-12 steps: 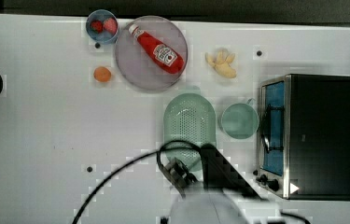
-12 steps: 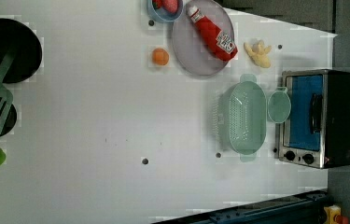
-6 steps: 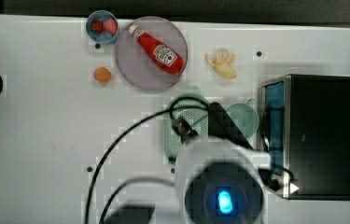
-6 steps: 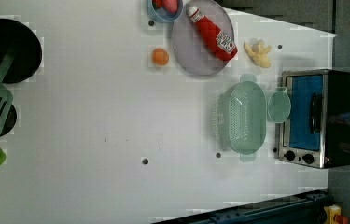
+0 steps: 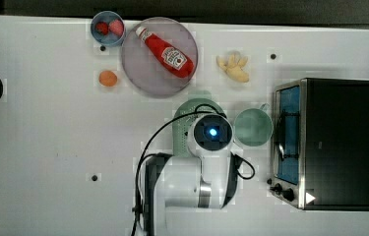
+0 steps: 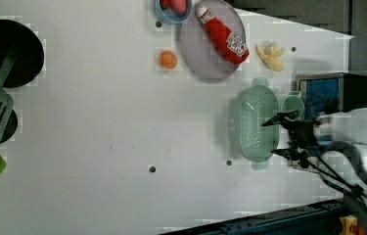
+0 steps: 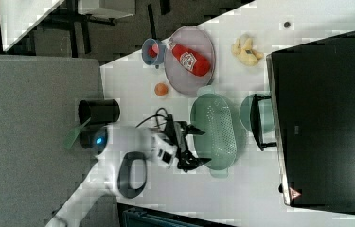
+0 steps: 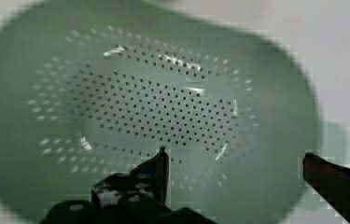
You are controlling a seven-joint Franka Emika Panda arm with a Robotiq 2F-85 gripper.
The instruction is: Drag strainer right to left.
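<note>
Here the hand (image 7: 195, 147) hovers wide open above the strainer (image 7: 217, 130), holding nothing, beside the cup (image 5: 253, 127).

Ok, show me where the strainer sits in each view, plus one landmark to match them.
Top view: strainer mid-frame, partly under the arm, left of the cup.
Left view: right of centre, cup on its right.
Right view: centre, cup on its right.
Wrist view: perforated bowl across most of the picture.
Landmark: the ketchup bottle.
</note>
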